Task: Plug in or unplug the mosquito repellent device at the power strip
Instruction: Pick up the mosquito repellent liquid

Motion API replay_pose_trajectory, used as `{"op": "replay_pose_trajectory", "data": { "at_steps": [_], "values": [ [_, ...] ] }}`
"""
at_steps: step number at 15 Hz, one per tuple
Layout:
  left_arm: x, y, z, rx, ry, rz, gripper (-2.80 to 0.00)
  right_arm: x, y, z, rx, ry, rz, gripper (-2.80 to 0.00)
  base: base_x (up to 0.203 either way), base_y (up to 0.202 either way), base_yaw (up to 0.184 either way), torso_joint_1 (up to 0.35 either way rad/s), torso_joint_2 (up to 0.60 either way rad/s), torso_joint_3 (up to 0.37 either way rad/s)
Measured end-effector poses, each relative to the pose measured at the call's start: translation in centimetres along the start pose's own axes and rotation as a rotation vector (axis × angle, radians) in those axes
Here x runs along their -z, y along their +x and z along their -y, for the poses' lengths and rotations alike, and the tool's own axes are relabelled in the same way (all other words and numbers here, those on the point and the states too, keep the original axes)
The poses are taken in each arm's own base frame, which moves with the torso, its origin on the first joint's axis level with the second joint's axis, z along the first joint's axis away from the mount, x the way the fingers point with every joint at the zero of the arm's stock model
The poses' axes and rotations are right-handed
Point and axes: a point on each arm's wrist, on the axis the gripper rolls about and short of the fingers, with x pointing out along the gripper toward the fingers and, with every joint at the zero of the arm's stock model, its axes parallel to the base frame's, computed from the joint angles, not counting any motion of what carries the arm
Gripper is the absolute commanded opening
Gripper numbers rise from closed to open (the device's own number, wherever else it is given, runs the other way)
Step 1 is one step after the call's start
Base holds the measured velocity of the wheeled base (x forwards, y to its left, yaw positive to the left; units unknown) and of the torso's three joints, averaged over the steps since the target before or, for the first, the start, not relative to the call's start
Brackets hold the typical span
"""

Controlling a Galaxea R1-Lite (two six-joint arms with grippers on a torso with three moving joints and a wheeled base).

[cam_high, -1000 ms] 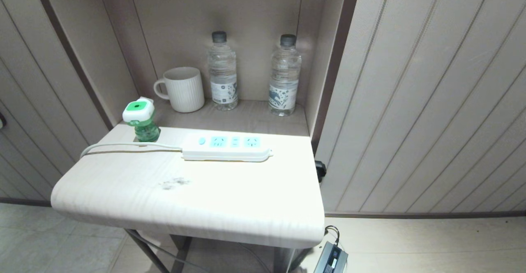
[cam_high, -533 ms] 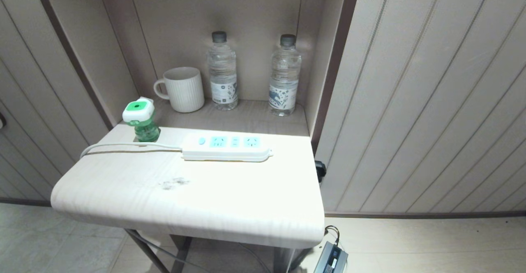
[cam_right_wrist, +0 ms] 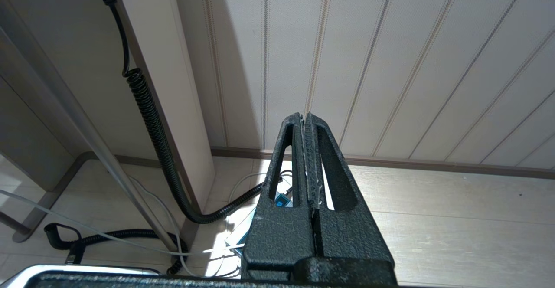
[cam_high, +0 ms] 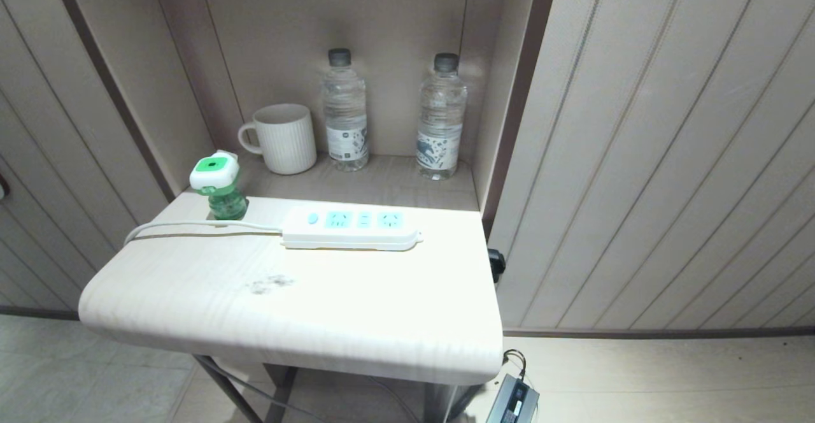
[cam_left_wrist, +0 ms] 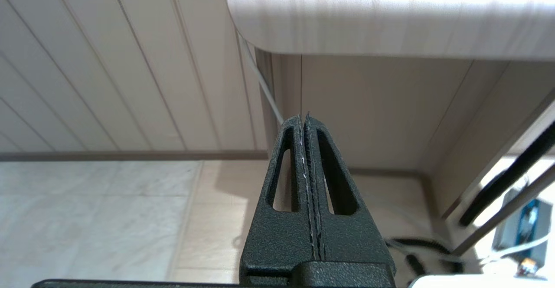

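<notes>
**Green repellent unit unplugged beside the strip, both grippers low and clenched**

The small bright green plastic mosquito repellent device [cam_high: 217, 186], with its translucent green bottle and white-rimmed cap, is seen standing upright at the far left corner of the pale wood-grain tabletop [cam_high: 318, 308], just behind the white cord [cam_high: 197, 225]. It is not plugged in. The long flat white power strip [cam_high: 351, 227] with light blue sockets is laid across the middle of the tabletop, to the right of the device and apart from it; all of its sockets are seen free.

In the recess behind, a ribbed cream ceramic mug [cam_high: 283, 137] and two clear plastic water bottles [cam_high: 344, 111] with dark caps are set on the shelf.

Neither arm is caught in the head view. The black left gripper [cam_left_wrist: 304, 121] is held below the tabletop's edge, its fingers pressed together on nothing. The black right gripper [cam_right_wrist: 303, 119] is held low before the panelled wall [cam_right_wrist: 412, 62], its fingers likewise clenched and empty, near a coiled black cable [cam_right_wrist: 151, 127].
</notes>
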Motion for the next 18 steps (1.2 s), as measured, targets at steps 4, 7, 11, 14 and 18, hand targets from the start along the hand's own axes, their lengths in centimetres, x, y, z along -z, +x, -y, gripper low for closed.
{"op": "replay_pose_trajectory", "data": {
  "at_steps": [4,7,11,14,18],
  "values": [
    [-4.8,-1.0,-0.3,0.014,0.018,0.086,-2.8,0.0,0.0,0.0,0.0,-0.001,0.0,-2.8,0.0,0.0,0.0,0.0,0.0,0.0],
    [-11.4,-0.3,-0.6,0.063,-0.008,0.127,-2.8,0.0,0.0,0.0,0.0,0.002,0.0,-2.8,0.0,0.0,0.0,0.0,0.0,0.0],
    [-18.2,4.8,-1.1,0.118,-0.067,0.107,-2.8,0.0,0.0,0.0,0.001,0.003,0.0,-2.8,0.0,0.0,0.0,0.0,0.0,0.0],
    [-19.6,9.8,0.1,0.187,-0.118,0.028,-2.8,0.0,0.0,0.0,0.0,0.004,-0.001,-2.8,0.0,0.0,0.0,0.0,0.0,0.0],
    [-19.2,14.7,4.3,0.107,-0.134,-0.005,-1.88,0.0,0.0,0.0,0.0,0.006,-0.001,-2.8,0.0,0.0,0.0,0.0,0.0,0.0]
  ]
}}
